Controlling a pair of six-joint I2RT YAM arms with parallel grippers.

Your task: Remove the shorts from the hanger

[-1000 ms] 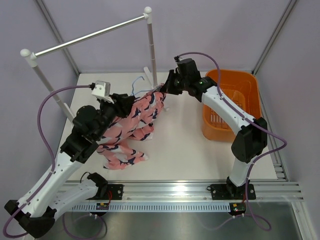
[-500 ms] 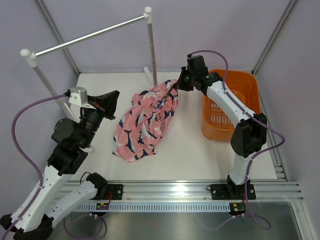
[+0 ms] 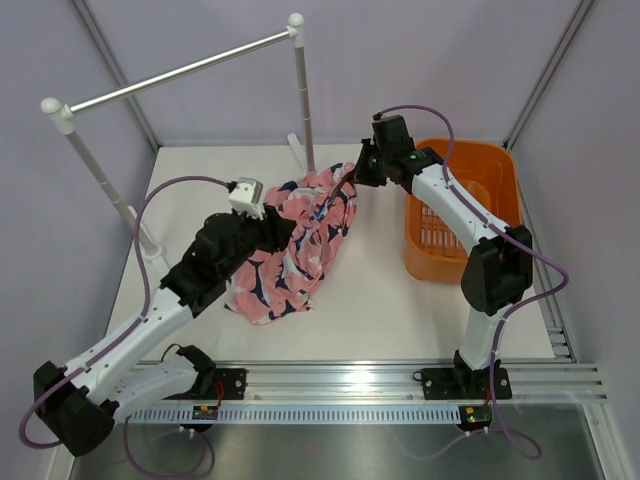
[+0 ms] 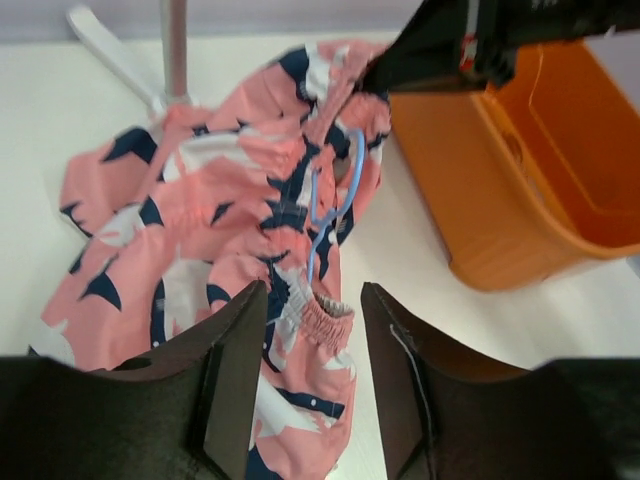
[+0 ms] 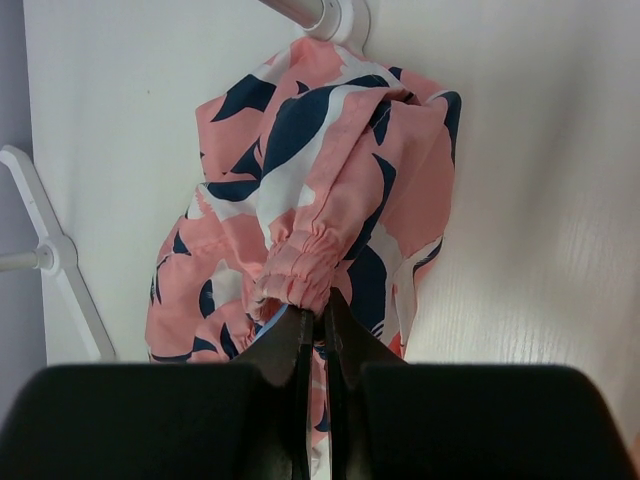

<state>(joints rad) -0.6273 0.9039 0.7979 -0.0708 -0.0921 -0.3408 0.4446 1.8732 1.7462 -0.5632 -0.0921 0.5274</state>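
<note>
The white table (image 3: 380, 300) is the biggest thing here. A tall silver and white rail (image 3: 180, 72) stands at its far left side. An orange basket (image 3: 425, 250) sits on the right side of the table.

The pink shorts (image 3: 300, 250) with dark blue and white shapes lie in a floppy heap on the table. They are between the foot of the rail and the basket, and well apart from the basket. Their far end is bunched up by the rail's post.

The right gripper (image 5: 318, 300) is squeezed tight on the gathered stretchy edge of the shorts, at that far end. A bit of blue shows just beside its tips. I cannot tell if that bit is pinched too.

The left gripper (image 4: 312, 300) hangs over the near part of the shorts. Its two fingers (image 4: 240, 340) stand partly apart, with the cloth showing in the gap. It has hold of nothing.

The thin blue hanger (image 4: 313, 215) is the smallest thing. Its wire pokes out among the folds of the shorts, near the right gripper.
</note>
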